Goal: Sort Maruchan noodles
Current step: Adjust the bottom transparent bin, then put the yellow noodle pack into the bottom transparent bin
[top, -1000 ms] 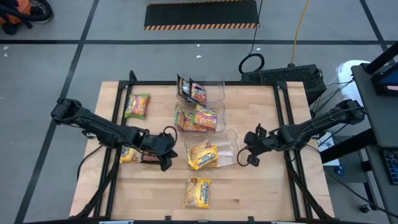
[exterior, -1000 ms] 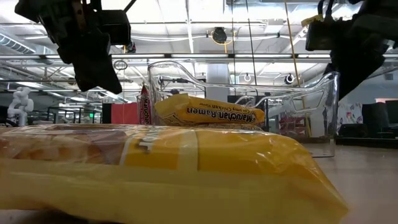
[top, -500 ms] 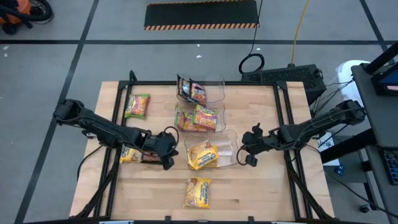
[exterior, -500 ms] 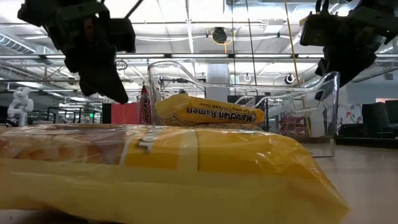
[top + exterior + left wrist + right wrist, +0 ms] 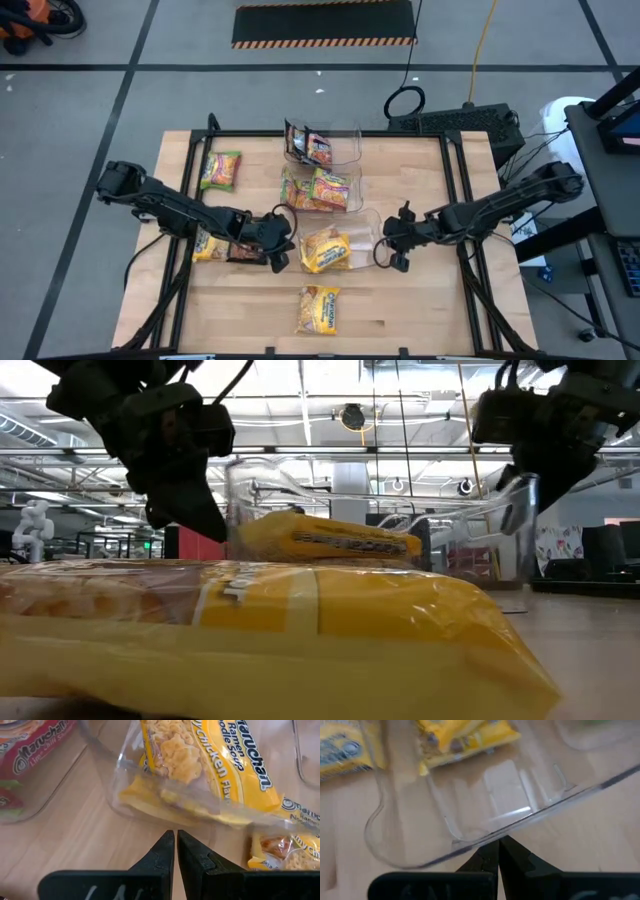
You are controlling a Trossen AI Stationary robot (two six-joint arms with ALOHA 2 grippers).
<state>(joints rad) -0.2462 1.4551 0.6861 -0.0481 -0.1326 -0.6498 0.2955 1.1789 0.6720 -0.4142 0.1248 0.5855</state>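
Now both my grippers have closed in on the clear bin (image 5: 352,240), left gripper (image 5: 175,851) and right gripper (image 5: 498,851) fingers pressed together, nudging it with its yellow packets (image 5: 326,248)

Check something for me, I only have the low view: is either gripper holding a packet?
Observer: No. The left gripper is closed on nothing. Its wrist view shows the tips just short of the wall of the clear bin that holds yellow packets.
Operator: Right one?
Observer: The right gripper is shut and empty too, with its tips at that bin's rim on the opposite end.
Operator: Any loose packets on the table?
Observer: The high view shows four: a green packet at the far left, a yellow packet and a dark one by the left arm, and a yellow packet near the front edge.
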